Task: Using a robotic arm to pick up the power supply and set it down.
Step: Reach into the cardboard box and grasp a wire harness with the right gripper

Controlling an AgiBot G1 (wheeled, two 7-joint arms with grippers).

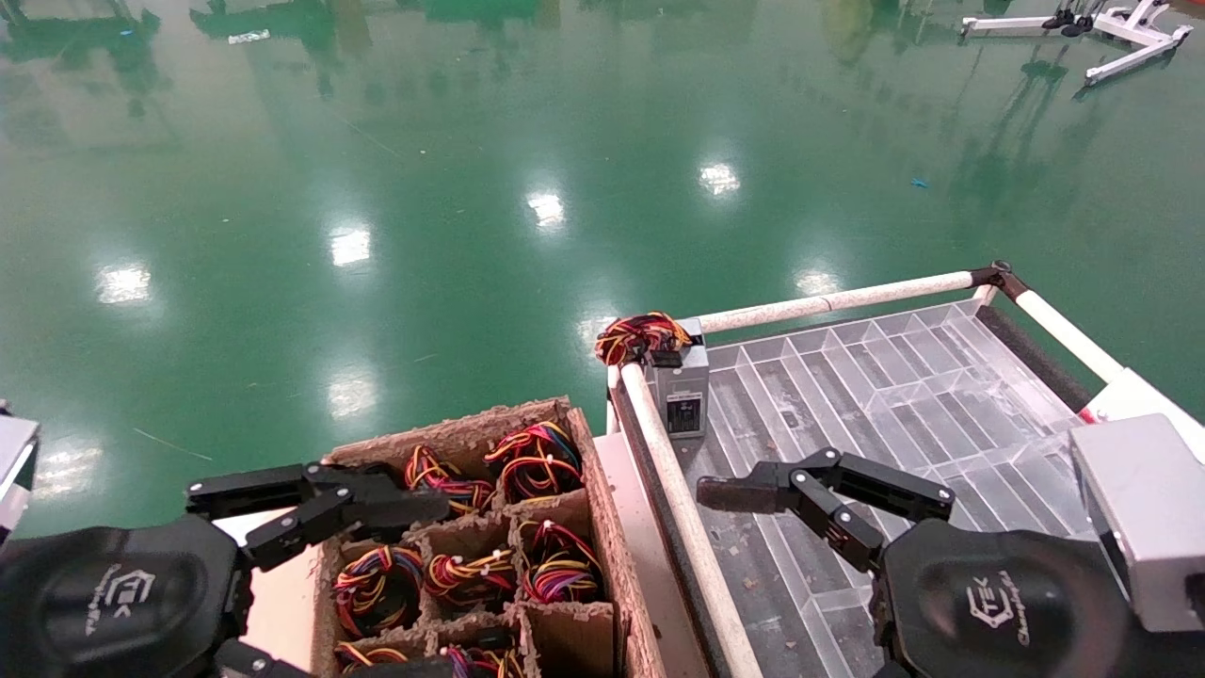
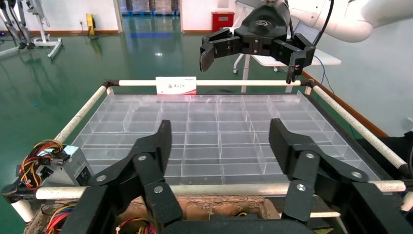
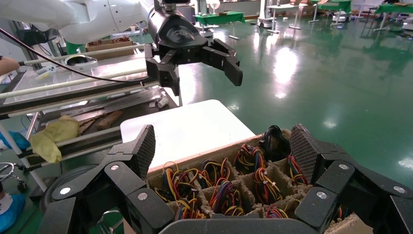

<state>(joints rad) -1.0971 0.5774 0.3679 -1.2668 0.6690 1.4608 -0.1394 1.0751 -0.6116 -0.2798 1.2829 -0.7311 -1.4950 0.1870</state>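
My left end effector hovers over the far part of the cardboard divider crate, fingers spread apart and holding nothing. The left wrist view shows both black fingers wide open with only air between them. My right end effector hangs above the near left part of the clear divider tray, and its fingers are likewise apart and empty, as the right wrist view confirms.

The power supply stands upright in the far left corner of the tray, just inside the white rail that runs along the tray's left edge. Its coiled bundle of red, yellow, orange and black wires sits on top and spills over the corner toward the left. Neither end effector touches it; the right one is nearer, on its near side.

The crate sits to the left of the tray, just beside the rail, its cells filled with more coloured wire bundles. One near right cell looks empty. Beyond both lies a glossy green floor.
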